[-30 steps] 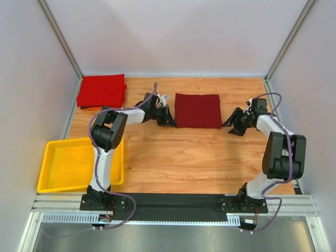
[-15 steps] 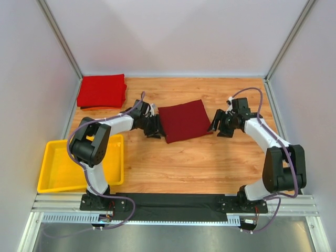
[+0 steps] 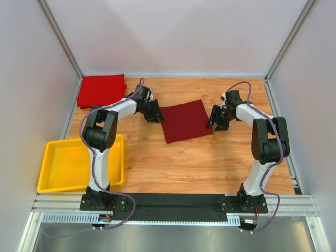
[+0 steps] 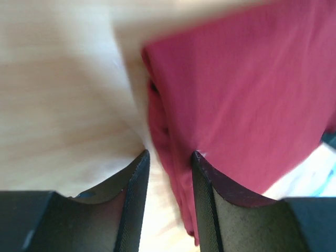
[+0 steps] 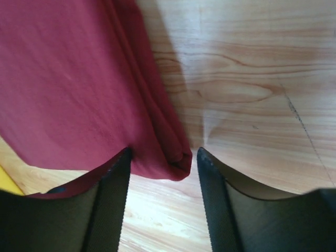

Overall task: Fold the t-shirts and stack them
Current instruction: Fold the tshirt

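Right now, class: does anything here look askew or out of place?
Yes: the dark maroon t-shirt lies turned at the middle of the table, its edges slanted to the table's, whereas the brighter red t-shirt in the far left corner sits roughly square.

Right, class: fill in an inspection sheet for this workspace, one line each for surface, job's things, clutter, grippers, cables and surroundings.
Surface: wooden table, light grain, no spills seen.
Job's things: maroon t-shirt folded, lying askew mid-table; red t-shirt folded in the far left corner.
Clutter: yellow tray at the near left edge.
Grippers: left gripper open, astride the maroon t-shirt's folded edge; right gripper open, astride its corner on the opposite side.
Cables: purple cables loop along both arms, clear of the cloth.
Surroundings: white walls on three sides.
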`<control>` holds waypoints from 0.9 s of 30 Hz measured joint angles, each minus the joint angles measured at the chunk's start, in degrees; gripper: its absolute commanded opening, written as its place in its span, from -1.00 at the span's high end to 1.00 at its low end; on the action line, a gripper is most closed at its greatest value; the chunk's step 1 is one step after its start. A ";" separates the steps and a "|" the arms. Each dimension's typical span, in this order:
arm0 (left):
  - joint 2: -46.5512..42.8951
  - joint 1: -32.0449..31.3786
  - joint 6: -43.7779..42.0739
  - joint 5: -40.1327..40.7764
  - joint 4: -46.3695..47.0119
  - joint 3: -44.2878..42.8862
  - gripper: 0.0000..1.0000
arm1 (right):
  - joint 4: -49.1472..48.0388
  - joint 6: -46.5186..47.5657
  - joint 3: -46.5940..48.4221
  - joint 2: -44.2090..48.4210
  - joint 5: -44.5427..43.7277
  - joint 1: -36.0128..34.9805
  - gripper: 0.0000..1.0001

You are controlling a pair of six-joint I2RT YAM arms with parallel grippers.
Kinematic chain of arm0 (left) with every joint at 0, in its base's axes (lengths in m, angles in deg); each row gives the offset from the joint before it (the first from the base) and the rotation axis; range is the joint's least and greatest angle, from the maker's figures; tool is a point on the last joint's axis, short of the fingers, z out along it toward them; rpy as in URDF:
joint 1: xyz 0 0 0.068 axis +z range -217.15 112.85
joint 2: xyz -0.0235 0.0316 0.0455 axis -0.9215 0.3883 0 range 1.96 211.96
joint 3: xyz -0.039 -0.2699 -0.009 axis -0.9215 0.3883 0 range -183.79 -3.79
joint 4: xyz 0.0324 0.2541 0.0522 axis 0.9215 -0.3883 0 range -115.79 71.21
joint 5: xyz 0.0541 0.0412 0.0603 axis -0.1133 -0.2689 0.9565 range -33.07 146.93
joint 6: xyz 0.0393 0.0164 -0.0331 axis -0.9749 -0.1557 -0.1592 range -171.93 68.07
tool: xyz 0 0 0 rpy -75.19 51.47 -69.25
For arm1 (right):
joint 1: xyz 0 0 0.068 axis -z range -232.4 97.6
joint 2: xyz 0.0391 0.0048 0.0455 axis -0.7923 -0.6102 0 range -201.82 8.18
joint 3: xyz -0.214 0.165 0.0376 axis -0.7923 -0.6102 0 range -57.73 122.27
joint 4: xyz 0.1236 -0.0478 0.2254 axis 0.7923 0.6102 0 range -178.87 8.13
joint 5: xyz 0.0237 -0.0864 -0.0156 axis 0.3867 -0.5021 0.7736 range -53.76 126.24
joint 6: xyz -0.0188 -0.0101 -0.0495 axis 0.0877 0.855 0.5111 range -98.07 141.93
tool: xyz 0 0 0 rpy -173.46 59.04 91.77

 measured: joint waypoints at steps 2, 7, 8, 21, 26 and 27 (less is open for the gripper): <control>1.07 0.87 -0.26 -0.11 -0.96 -2.25 0.11 | -0.90 -0.04 -1.42 -0.15 0.00 0.00 0.01; 5.16 2.21 -1.51 0.00 -2.03 -8.66 0.11 | -5.29 -1.49 -6.84 1.38 0.98 0.15 0.20; 5.73 2.38 -1.66 -0.46 -2.16 -9.51 0.11 | -6.19 -1.81 -8.02 2.05 1.01 0.22 0.22; -1.77 2.86 -2.62 -7.93 4.66 4.74 -0.04 | -13.51 -5.51 -15.10 5.75 2.23 0.13 0.30; -3.06 1.84 -1.64 -8.76 7.34 7.85 -0.04 | -15.63 -6.56 -16.98 6.60 3.26 -0.74 0.29; -3.34 1.44 -1.42 -8.46 7.58 8.28 -0.04 | -15.82 -6.71 -17.18 6.69 3.39 -0.83 0.29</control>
